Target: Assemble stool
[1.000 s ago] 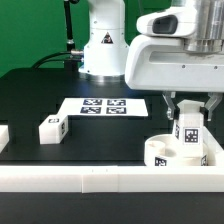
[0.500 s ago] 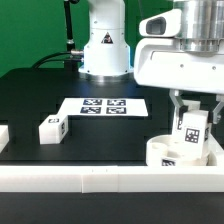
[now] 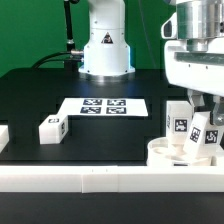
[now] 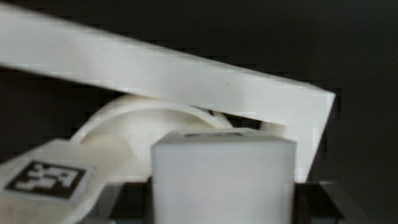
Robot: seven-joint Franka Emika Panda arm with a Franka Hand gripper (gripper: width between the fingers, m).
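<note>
Exterior view | jaws clenched on one leg (image 3: pixel 207 135) over seat (image 3: pixel 160 152) | second leg (image 3: pixel 179 128) stands on seat | third leg (image 3: pixel 52 128) loose on worktop (image 3: pixel 100 135) | none confirmed fixed

One round seat (image 3: pixel 160 153), just below the pincer (image 3: pixel 204 112). Three legs: one leg (image 3: pixel 206 138) at the pincer, a second leg (image 3: pixel 179 124) just beside it, a third leg (image 3: pixel 52 128) well apart from it. One marker board (image 3: pixel 103 106) bearing four tags (image 3: pixel 92 103)
</note>
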